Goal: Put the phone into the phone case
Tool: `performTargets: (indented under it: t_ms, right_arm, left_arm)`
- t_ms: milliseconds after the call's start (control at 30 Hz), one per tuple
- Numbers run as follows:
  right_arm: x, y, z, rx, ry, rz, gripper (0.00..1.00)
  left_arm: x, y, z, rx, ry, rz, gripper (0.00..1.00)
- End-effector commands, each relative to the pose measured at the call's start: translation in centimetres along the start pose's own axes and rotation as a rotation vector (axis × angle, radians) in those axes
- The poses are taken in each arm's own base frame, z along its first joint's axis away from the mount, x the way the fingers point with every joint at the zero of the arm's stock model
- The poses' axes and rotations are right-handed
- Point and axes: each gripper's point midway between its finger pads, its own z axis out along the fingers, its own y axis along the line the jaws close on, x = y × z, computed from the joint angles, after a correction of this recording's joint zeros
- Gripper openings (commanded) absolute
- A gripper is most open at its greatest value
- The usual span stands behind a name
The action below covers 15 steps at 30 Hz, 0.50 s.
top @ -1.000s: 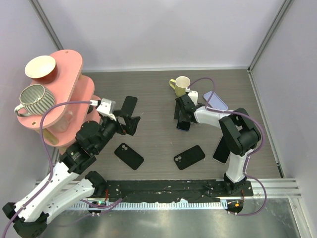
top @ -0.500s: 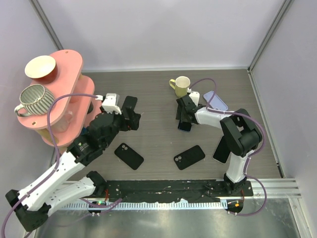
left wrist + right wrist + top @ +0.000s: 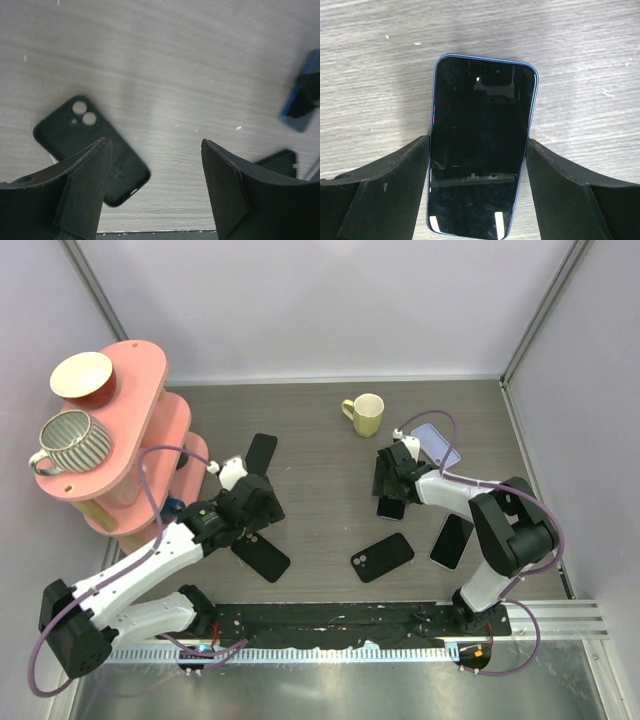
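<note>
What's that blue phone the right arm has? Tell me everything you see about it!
The blue phone is a slim rectangle with rounded corners, a blue rim and a shiny, dark screen facing up. It lies flat on the grey wood-look table. The right arm's fingers touch its two long sides.

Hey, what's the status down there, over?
Left jaws open, empty, above black phone case. Right jaws closed on blue-edged phone with black screen, flat on grey wood-grain table. Nothing between phone and case.
</note>
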Motion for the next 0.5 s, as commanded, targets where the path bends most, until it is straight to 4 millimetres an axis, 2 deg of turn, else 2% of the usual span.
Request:
performTargets:
  t_ms: [0, 133, 367, 467]
  right_arm:
    - [-2.5, -0.5, -1.5, -0.043, -0.091, 0.021, 0.71]
    - [-2.6, -0.9, -1.8, -0.038, -0.103, 0.024, 0.7]
    - [-2.6, -0.7, -1.7, -0.052, -0.102, 0.028, 0.7]
    - [-2.6, -0.7, -1.7, -0.053, -0.105, 0.029, 0.7]
  left_arm:
    - [4.1, 1.8, 2.2, -0.104, 0.098, -0.13, 0.74]
    - [6.1, 2.9, 4.5, -0.167, 0.116, -0.176, 0.59]
    - [8.5, 4.0, 6.9, -0.262, 0.161, -0.19, 0.48]
    - [9.0, 4.1, 7.5, -0.272, 0.169, -0.185, 0.43]
